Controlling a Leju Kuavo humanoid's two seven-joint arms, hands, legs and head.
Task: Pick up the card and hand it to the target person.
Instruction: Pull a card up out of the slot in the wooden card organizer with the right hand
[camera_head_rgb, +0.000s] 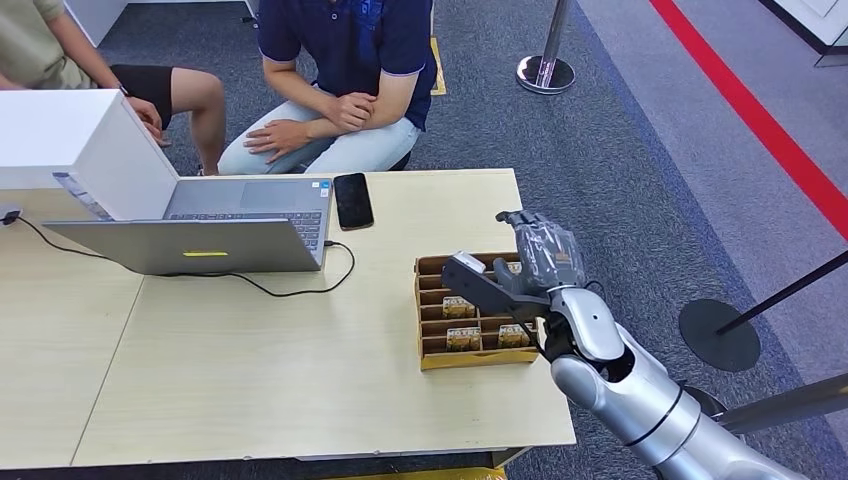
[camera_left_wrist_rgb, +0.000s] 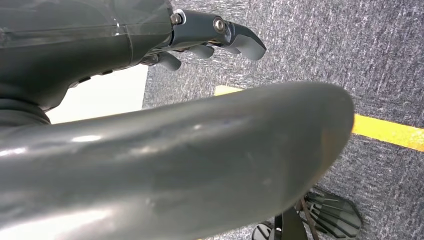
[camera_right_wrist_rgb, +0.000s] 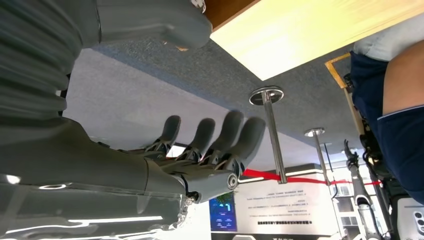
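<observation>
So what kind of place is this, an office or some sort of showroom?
Probably a demo or exhibition area: queue barrier posts stand on grey carpet marked with a red line, and two people sit at a wooden table with a laptop on it.

Matt pale wood table (camera_head_rgb: 300, 380), brown cardboard box (camera_head_rgb: 428, 355), glossy black phone (camera_head_rgb: 352, 200).

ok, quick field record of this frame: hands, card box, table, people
right hand: over the card box, fingers apart, nothing visibly held
left hand: hanging over grey carpet, fingers stretched out, nothing in them
card box: brown, divided into slots, near the table's right edge, cards standing in its slots
table: light wood; open laptop, black phone, white box
people: two seated past the far edge, one in a dark blue shirt with hands on knees
task state: card not yet picked
</observation>
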